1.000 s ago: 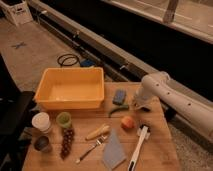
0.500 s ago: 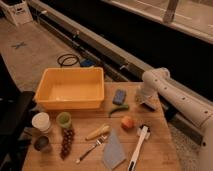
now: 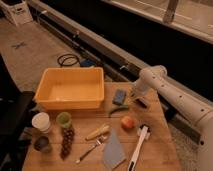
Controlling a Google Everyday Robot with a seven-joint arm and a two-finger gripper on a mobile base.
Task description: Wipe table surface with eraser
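One arm reaches in over the right edge of the table surface [image 3: 150,145], its gripper [image 3: 139,98] low near the far right corner. Directly beneath it the eraser [image 3: 142,102] lies on the wood, touching or nearly so; the claw is shut. Just left of it sits the blue sponge [image 3: 119,96], beside the yellow tub [image 3: 70,89].

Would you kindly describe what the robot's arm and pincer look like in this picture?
The arm is made of smooth, rounded white tubular segments with a bulbous white joint, dotted with small dark spots along the forearm. It ends over the table's far right part in a darker pincer, blackish with pale edges. No loose cables or printed markings show on it.
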